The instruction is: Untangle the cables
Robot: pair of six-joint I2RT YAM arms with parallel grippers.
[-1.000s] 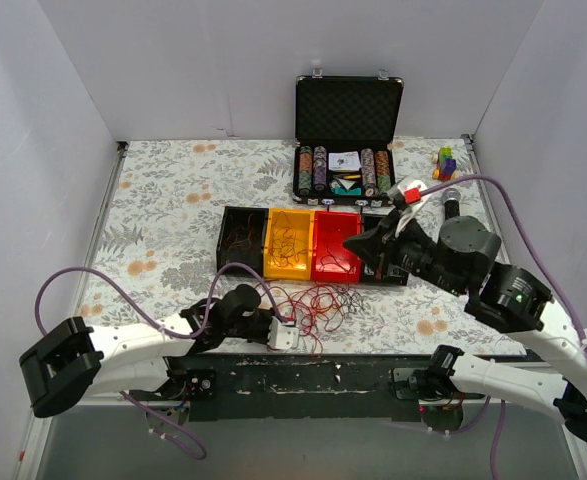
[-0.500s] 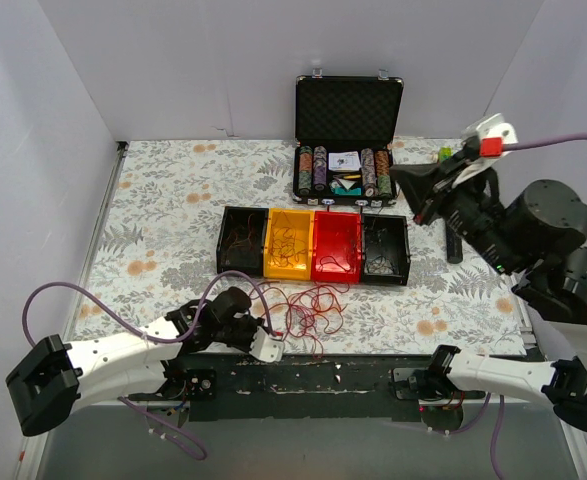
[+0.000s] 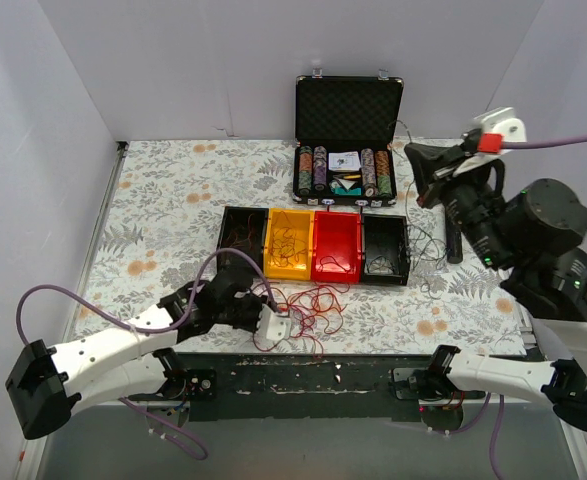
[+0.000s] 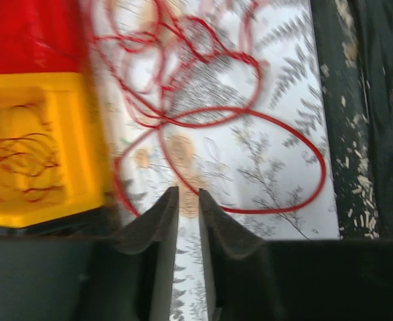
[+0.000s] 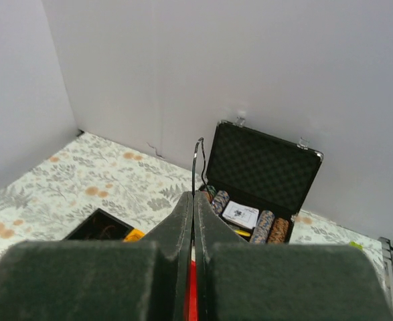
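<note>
Overhead view: my left gripper (image 3: 285,325) lies low over the floral table cover (image 3: 173,200) near the front edge. It points at the cables (image 3: 313,303), a loose red nest lying on the cover just in front of the yellow bin (image 3: 273,270) and the red bin (image 3: 338,265). My right gripper (image 3: 411,152) is raised high at the right, beside the open chip case (image 3: 348,110) and well apart from the nest. This view does not resolve how either pair of fingers stands. Left wrist view: my left fingers (image 4: 157,221) stand a narrow slit apart, with bare cover showing through the slit. A large red loop (image 4: 216,109) curves just beyond the tips and passes out of sight behind them. I cannot tell whether any strand is caught, so the hold of this gripper is left undetermined. The same view shows thin dark red strands coiled inside the yellow bin, a detail that is faint from overhead. Right wrist view: my right fingers (image 5: 213,221) are pressed together on a dark strand (image 5: 195,167). The strand rises from the seam and hooks over at its top, with the chip case behind it. The nest is outside this view.
</note>
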